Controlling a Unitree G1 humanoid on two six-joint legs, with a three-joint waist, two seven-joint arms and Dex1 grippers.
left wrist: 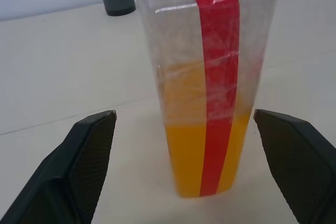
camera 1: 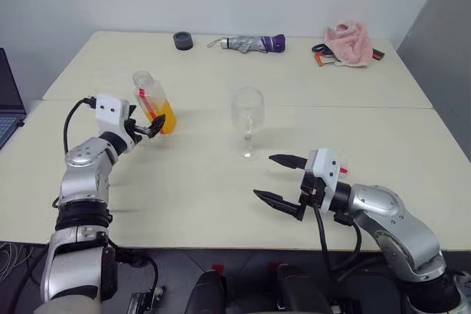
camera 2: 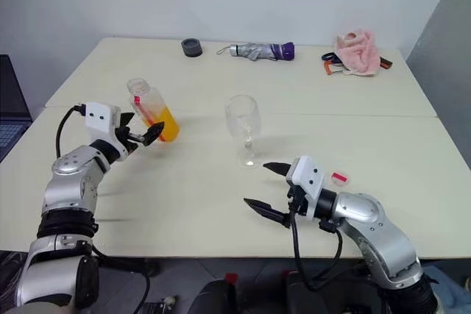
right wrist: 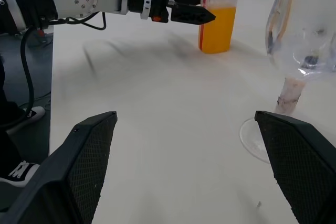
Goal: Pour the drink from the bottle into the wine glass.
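While the bottle (camera 1: pixel 153 101) is standing on the pale table (camera 1: pixel 184 196) over on our left side, we are holding our left gripper (camera 1: pixel 144 124) right up against it with the fingers spread wide. In the left wrist view the bottle (left wrist: pixel 207 82) is sitting between the two black fingers (left wrist: pixel 86 156), with clear gaps on both sides, so we are not gripping it. It is showing no cap; a red stripe is running down its side, and the orange drink (left wrist: pixel 184 156) is filling only the lower part. The wine glass (camera 1: pixel 247 119) is standing upright near the middle of the table, well apart from the bottle and to its right, and it is looking empty. We are keeping our right gripper (camera 1: pixel 281 178) low over the table in front of the glass, pointing across toward the left, its fingers also wide apart and holding nothing. In the right wrist view the foot and stem of the glass (right wrist: pixel 294 77) are sitting just ahead of one finger (right wrist: pixel 299 156). Along the far edge of the table we are seeing a small dark round object (camera 1: pixel 183 40), a folded umbrella (camera 1: pixel 250 43) and a pink cloth (camera 1: pixel 349 43).
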